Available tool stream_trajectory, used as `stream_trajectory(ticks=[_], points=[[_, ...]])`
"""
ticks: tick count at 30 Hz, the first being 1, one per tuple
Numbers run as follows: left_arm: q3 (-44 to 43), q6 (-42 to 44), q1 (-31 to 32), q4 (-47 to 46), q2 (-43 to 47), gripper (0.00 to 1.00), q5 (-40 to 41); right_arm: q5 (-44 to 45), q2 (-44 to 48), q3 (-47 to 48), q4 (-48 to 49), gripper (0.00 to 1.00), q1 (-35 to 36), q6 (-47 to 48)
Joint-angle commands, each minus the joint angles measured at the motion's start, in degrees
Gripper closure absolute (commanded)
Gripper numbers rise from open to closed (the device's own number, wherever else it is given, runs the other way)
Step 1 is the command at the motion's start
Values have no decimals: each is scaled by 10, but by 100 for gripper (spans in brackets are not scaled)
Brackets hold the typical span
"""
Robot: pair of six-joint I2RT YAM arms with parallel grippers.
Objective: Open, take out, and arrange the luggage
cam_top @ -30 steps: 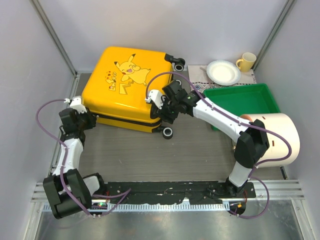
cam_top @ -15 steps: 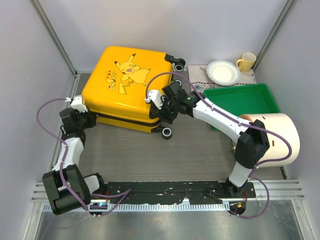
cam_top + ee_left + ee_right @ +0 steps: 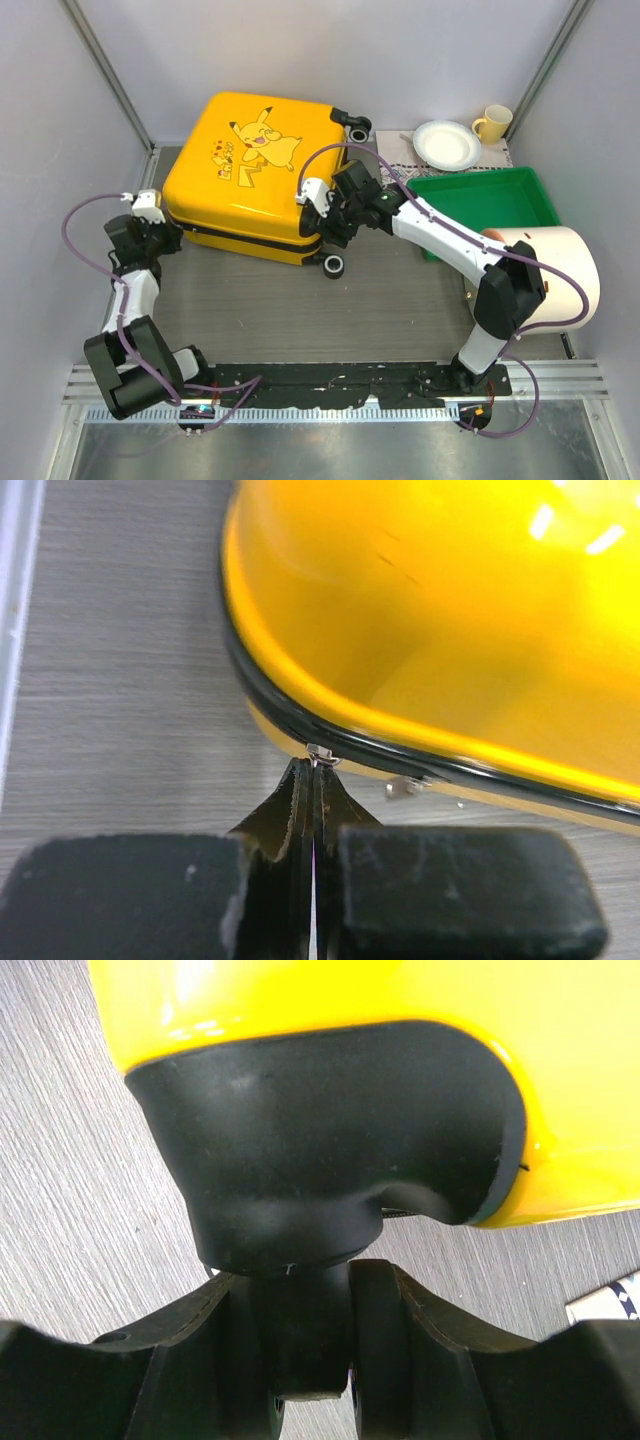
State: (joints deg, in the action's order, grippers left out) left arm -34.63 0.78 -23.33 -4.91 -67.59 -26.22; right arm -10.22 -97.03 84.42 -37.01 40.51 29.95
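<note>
Rightward, green tray [image 3: 480,205] and cylinder [image 3: 556,262] neighbour luggage [image 3: 250,190].

A green tray [image 3: 487,183] sits on the right side of the grey table [image 3: 300,310]. A big cream roll [image 3: 545,270] lies by its near corner. Behind the tray are a white plate [image 3: 447,145] and a yellow cup [image 3: 493,123].
</note>
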Motion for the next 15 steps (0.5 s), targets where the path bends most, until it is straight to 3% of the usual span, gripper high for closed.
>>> stream_trajectory(ticks=[1,10,15], points=[[-51,50,-50,-26,-28,100,-45,78,47,-17,-30,99,-60,-12],[-111,174,-71,-31,-103,100,-190,93,61,-41,-39,99,-105,53],[-164,193,-64,-61,-174,100,-250,94,62,-55,-39,99,-110,91]])
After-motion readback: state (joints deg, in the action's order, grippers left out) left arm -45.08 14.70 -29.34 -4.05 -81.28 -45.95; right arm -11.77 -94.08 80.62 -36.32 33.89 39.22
